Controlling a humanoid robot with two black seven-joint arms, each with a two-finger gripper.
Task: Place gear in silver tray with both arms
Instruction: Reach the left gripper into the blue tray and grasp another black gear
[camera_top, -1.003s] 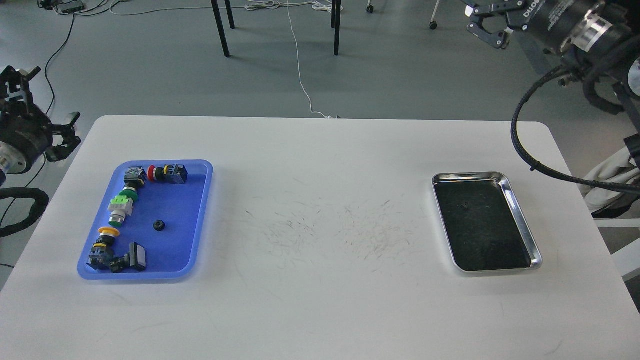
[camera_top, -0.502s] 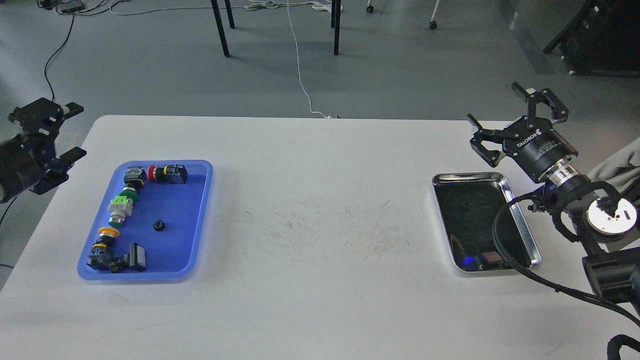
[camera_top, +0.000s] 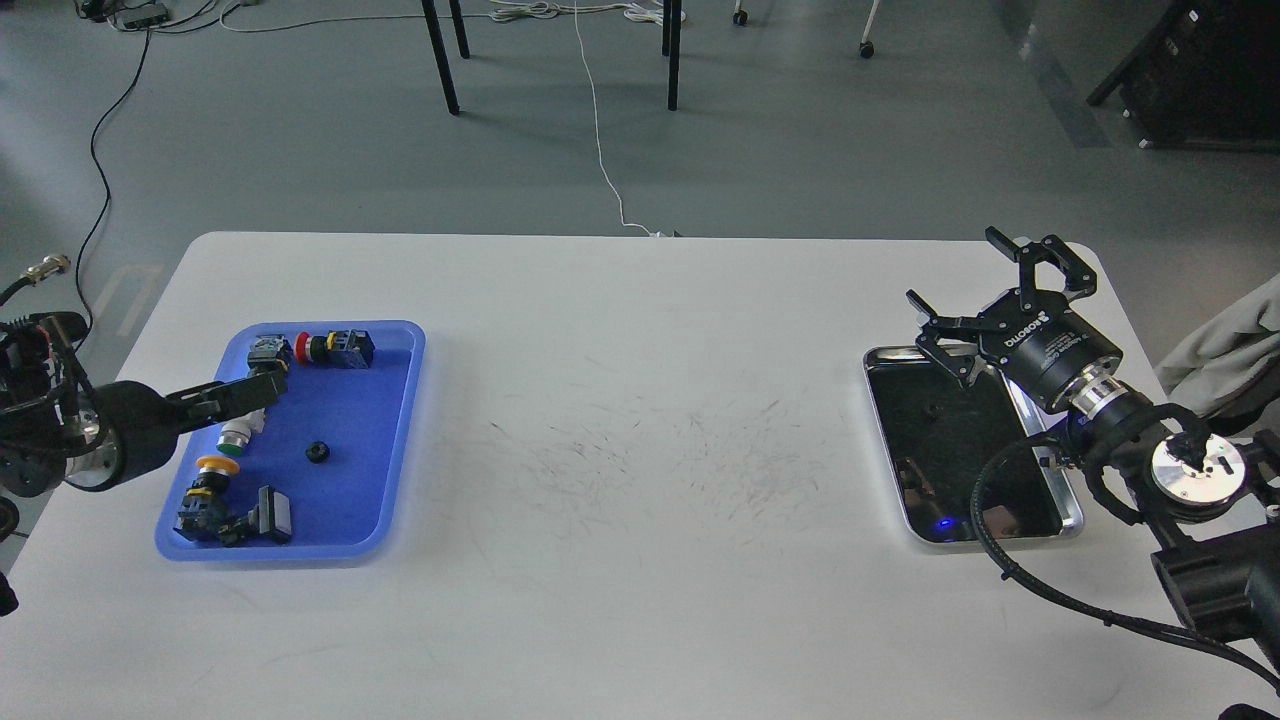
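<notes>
While gear (camera_top: 318, 451) lies loose in blue tray (camera_top: 395, 440), just right of left gripper (camera_top: 262, 387) (jaw state unreadable) | right gripper (camera_top: 985, 305) spread, empty, over silver tray (camera_top: 1070, 500) far rim, likely awaiting handover

Lab or workshop: grey floor (camera_top: 300, 130), loose cables (camera_top: 600, 150), scuffed white worktable (camera_top: 640, 480).

Both arms are black with bright silver rings at the wrist. The right gripper (camera_top: 985, 300) has two angular, open-framed black claws on a round black body bearing white lettering, too small to read surely. A black cable (camera_top: 1010, 560) loops beside its wrist. The left gripper (camera_top: 245, 392) shows slim black fingers.
</notes>
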